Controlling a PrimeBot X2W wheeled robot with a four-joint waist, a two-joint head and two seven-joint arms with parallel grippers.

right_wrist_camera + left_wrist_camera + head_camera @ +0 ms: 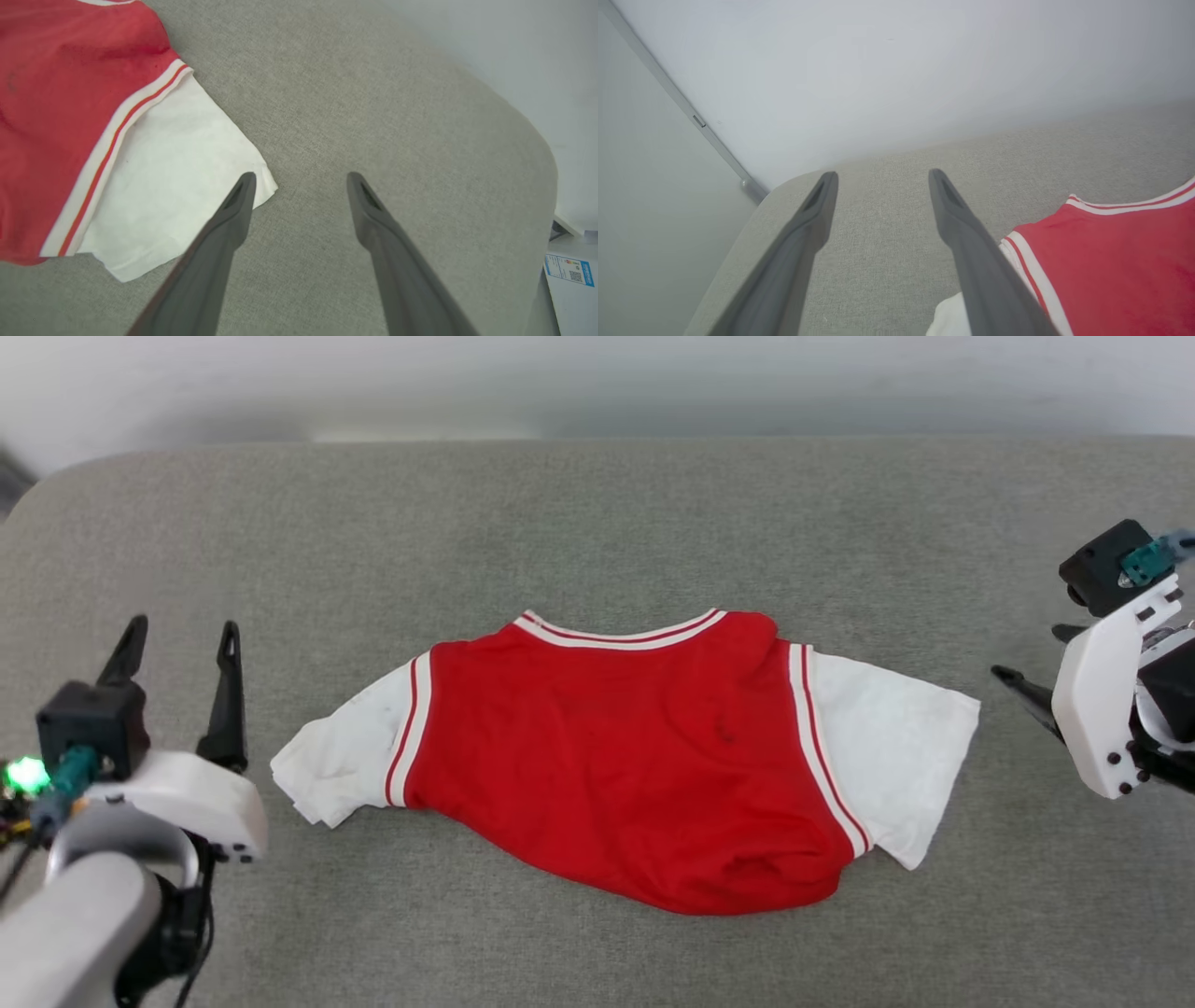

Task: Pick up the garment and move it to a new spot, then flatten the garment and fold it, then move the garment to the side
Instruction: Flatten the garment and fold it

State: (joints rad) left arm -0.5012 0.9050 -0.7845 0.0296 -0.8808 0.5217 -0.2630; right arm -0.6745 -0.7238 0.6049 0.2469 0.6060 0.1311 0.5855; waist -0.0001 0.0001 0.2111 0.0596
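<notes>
Red jersey garment [616, 756], one item, lies plain face up on the grey bench [597, 523]. Its underside is hidden and its near hem is bunched, so the edge is unclear. Sleeves: two, white; the one on the robot's left is crumpled.

End effectors: two.
- Left end effector [883, 173]: just beside the crumpled sleeve, fingers spread, empty.
- Right end effector [301, 177]: near the other sleeve's corner, spread, empty, partly cropped in the head view.

One labelled box [572, 280], cropped, sits well apart from the garment.
</notes>
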